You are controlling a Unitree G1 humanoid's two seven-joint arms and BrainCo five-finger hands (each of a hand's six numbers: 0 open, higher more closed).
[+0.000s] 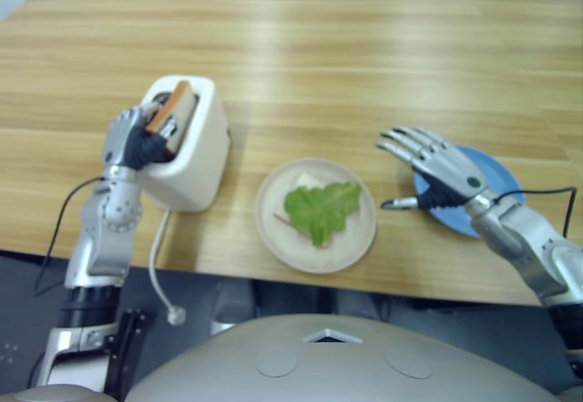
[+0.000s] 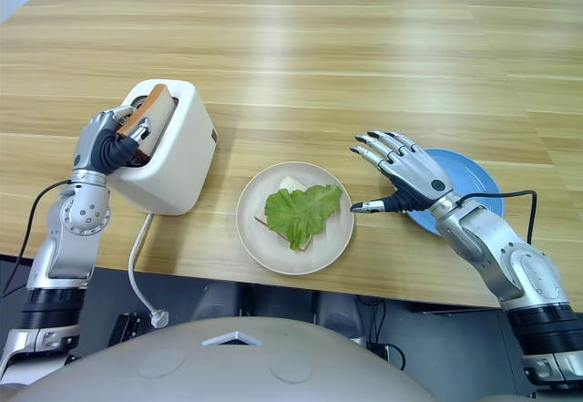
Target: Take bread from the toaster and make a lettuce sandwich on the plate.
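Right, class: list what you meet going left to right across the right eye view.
Left hand gripping the bread → toaster → cream plate with lettuce → right hand → blue plate.

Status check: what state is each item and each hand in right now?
Toaster: upright, unplugged, plug dangling loose.
Toast slice: standing in the toaster slot, gripped by the left hand.
Cream plate: holds a bread slice with lettuce on top.
Lettuce: lying flat, uncovered, no top slice yet.
Right hand: open, holding nothing, over the blue plate.
Blue plate: partly hidden by the right hand.
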